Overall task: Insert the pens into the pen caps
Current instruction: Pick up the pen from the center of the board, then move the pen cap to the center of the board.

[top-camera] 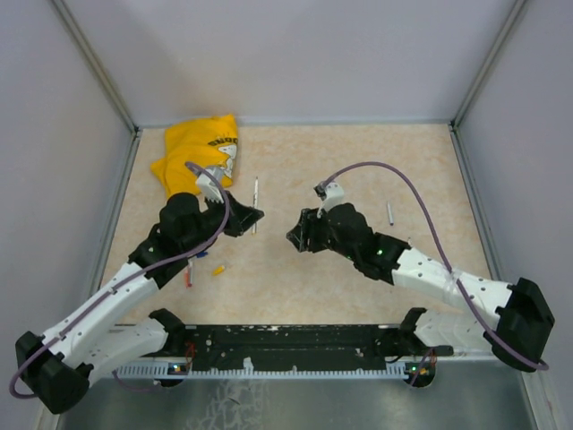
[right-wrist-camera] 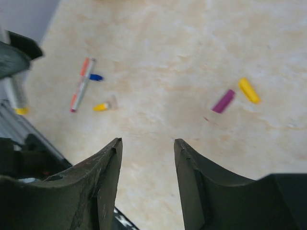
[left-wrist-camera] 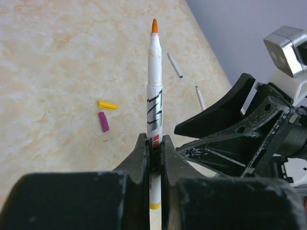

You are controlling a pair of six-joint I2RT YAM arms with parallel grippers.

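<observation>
Left arm (top-camera: 116, 296) extended from near left corner of worktop (top-camera: 358, 170) toward centre; left claw (left-wrist-camera: 153, 141) clamped tight on a pen (left-wrist-camera: 154, 96). Right arm (top-camera: 430, 273) extended from near right corner; right claw (right-wrist-camera: 146, 143) jaws apart, empty.

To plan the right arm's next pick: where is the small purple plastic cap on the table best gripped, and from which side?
Grip the small purple plastic cap at its middle, probably from straight above, with the right fingers closing on its long sides. It lies flat, and a short yellow plastic cap sits near one end.
</observation>
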